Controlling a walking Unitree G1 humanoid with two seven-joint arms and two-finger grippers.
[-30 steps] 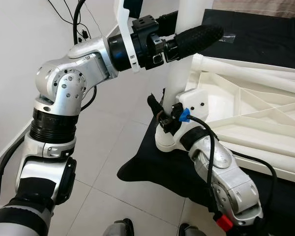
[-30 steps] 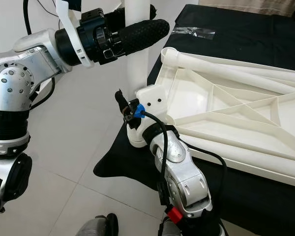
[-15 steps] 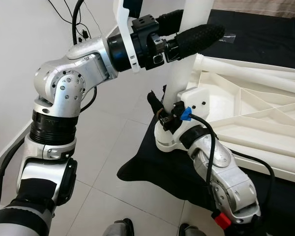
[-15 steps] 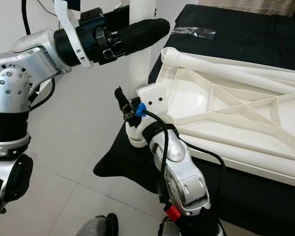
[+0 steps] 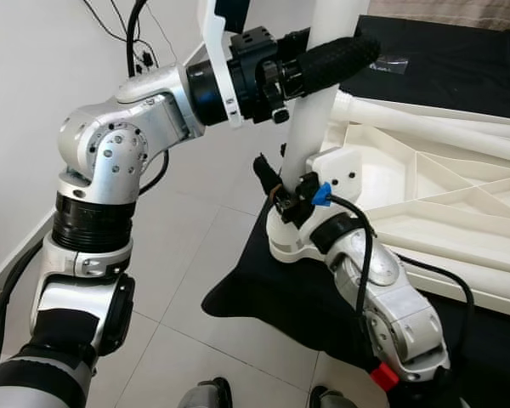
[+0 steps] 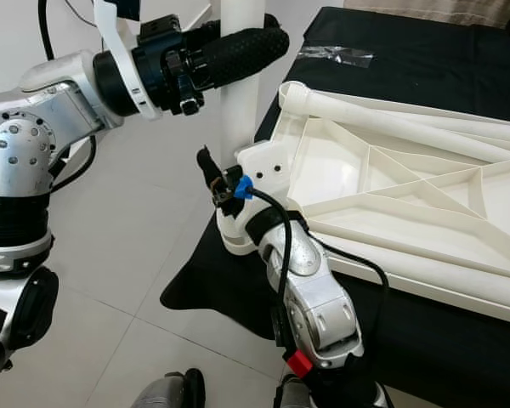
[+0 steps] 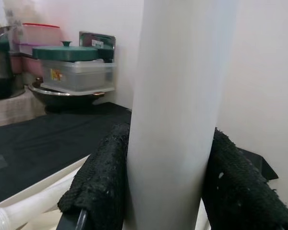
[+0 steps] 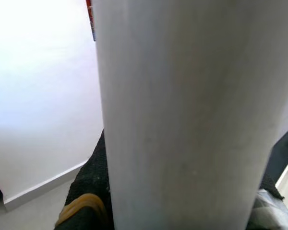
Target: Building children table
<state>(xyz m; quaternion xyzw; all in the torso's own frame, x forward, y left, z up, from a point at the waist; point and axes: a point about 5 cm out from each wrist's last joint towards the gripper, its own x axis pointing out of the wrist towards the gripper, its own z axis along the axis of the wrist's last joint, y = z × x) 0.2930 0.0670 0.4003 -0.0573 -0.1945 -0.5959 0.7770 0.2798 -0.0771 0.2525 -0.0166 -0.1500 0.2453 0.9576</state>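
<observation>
White table leg (image 5: 310, 127) upright at the corner of the overturned white tabletop (image 6: 391, 183) on black cloth (image 6: 459, 68), left gripper (image 5: 327, 58) clamped around its upper part, right gripper (image 5: 280, 191) closed on its lower part near the base, tiled floor (image 5: 212, 221) beside.

We see bright, even light and sharp head views. The white wall (image 8: 38, 72) glares nearly blown out in the right wrist view, where the close table leg (image 8: 192, 115) looks soft, unfocused.
</observation>
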